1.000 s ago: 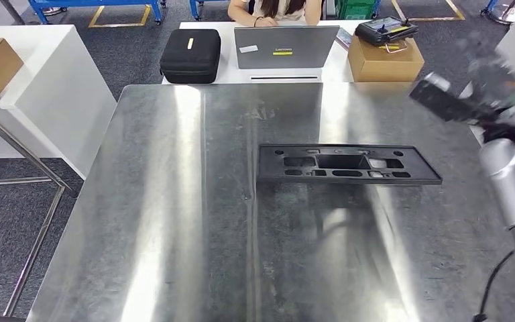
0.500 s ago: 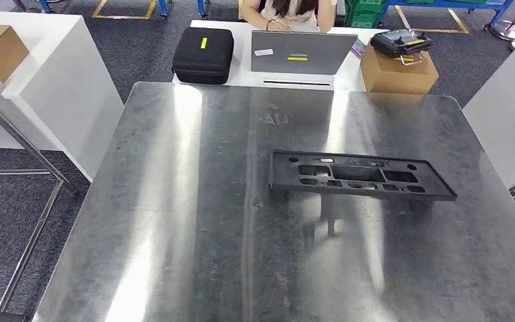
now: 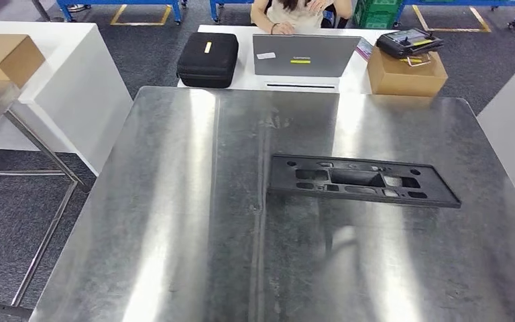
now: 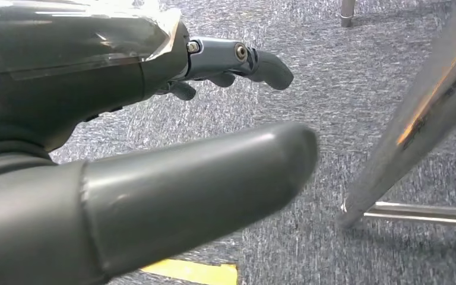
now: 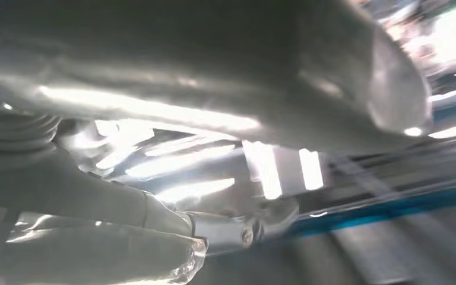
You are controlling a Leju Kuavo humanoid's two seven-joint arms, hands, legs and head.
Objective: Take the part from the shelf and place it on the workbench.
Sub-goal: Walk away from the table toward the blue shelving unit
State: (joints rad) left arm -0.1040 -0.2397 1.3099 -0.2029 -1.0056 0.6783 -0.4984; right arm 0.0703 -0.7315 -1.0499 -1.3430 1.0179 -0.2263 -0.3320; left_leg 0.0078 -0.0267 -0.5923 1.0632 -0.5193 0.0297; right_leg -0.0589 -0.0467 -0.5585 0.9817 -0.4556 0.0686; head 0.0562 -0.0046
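- Counter: bare sheet-metal top with a seam running from the far edge to the near edge at about the middle; bright reflections on both halves.
- Part: flat black plastic panel with several cut-out openings, lying flat on the counter, right of the seam and nearer the far edge than the near edge, its long side roughly parallel to the far edge. Nothing touches it.
- Left hand: seen from the left wrist view over grey carpet; the thick thumb sticks straight out, the darker fingers are stretched away from it, and nothing lies between them. A metal leg slants past beside it.
- Right hand: seen very close and blurred in the right wrist view, under strong glare; thumb and fingers lie apart and no object is seen in them, though whether it is fully spread cannot be told.
- White table: just beyond the counter's far edge; carries a black zip case, a grey laptop and a cardboard box with a black controller on top.
- Person: sitting behind the laptop, hands near it.
- Second cardboard box: on a white surface off the counter's far left corner.
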